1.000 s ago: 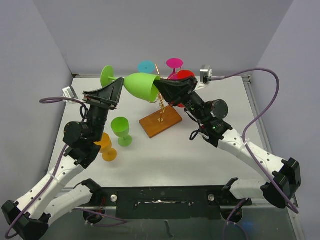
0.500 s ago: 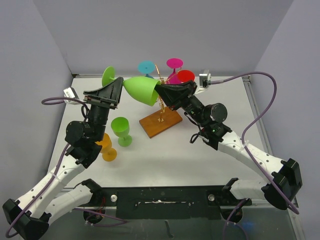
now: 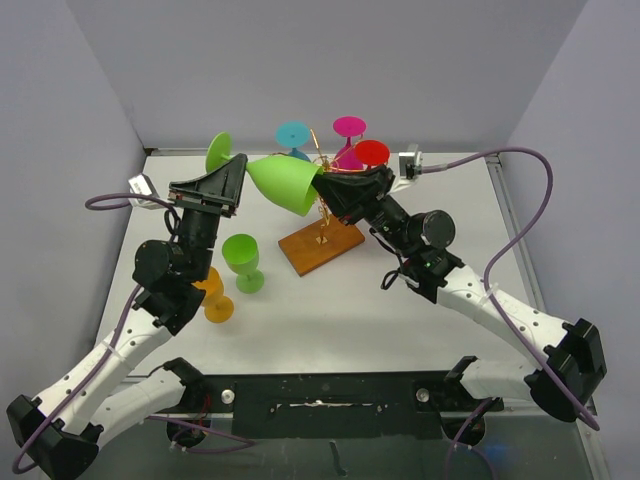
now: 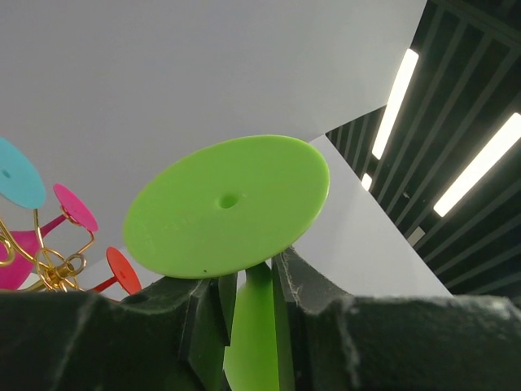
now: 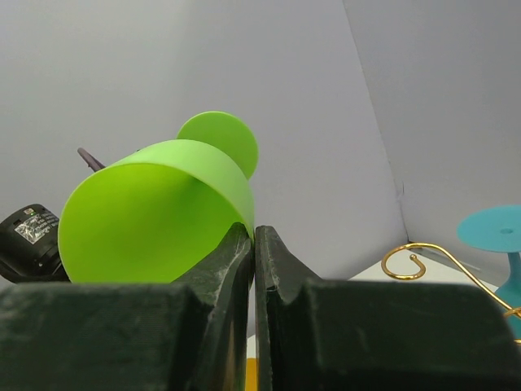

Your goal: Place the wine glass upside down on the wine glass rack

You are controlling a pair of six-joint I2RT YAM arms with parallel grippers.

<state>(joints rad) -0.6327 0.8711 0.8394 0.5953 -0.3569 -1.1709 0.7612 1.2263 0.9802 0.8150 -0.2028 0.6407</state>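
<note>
Above the middle of the table [image 3: 400,320], toward the upper part of the overhead view, the wine glass [image 3: 285,183] hung on its side in the air, held at both ends. Its round foot pointed to the upper left and its bowl mouth faced down and right, toward the wine glass rack [image 3: 320,243].

The left gripper [image 3: 238,165] was closed on the thin stem just under the foot; its own camera showed a finger on each side of the stem of the wine glass [image 4: 228,208]. The right gripper [image 3: 322,180] pinched the rim of the bowl, fingers pressed almost together on the thin green wall of the wine glass [image 5: 155,212].

The rack stood just below and right of the glass, gold wire rising from its wooden base. Three glasses hung on it upside down, feet uppermost: a cyan glass [image 3: 293,135], a magenta glass [image 3: 349,127] and a red glass [image 3: 372,152].

At centre left a small green glass [image 3: 242,262] stood upright, mouth upward. An orange glass [image 3: 215,300] sat just beside it, partly hidden behind the left arm.
</note>
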